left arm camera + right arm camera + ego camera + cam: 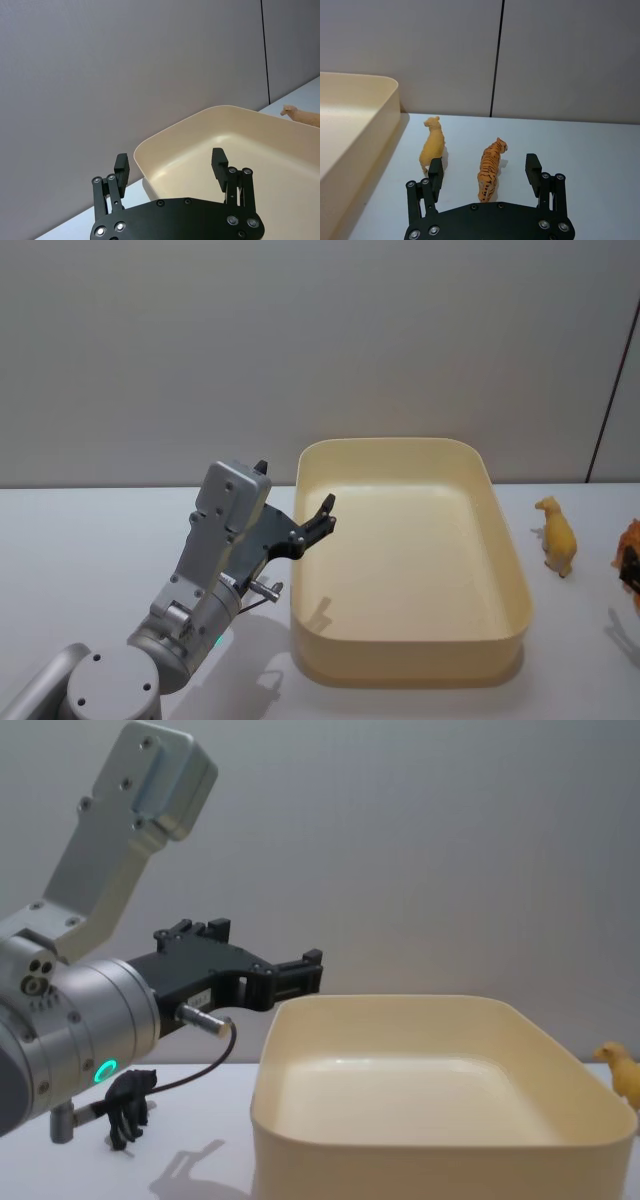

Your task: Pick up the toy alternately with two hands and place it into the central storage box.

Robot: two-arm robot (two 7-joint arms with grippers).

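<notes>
Judging by their look, the toys are small moulded animal figures: light, stiff and smooth, hardly fragile, but likely to skid or tip on the bench (580,150) if nudged off-centre. The striped tiger (488,167) stands upright on thin legs, so the trunk between shoulder and hip looks the soundest place to pinch, across its narrow flanks and not at the legs or tail. The right claw (484,166) is held low and nearly level in front of it, pointing towards it, fingers spread wide and holding nothing. A plain yellow animal (433,142) stands just beside the tiger, between it and the cream storage box (410,660) — near enough that one finger might brush it. In the head view the box sits centre-right with nothing inside that I can see, the yellow figure is to its right, and the tiger is cut off by the right edge. The left claw (170,161) is also wide open and empty, held in the air at the box's left rim, left of centre in the head view. A black figure (130,1105) shows at the lower left of the chest view, partly behind the left arm's cable — what animal it is I cannot tell, nor the yellow one's.
</notes>
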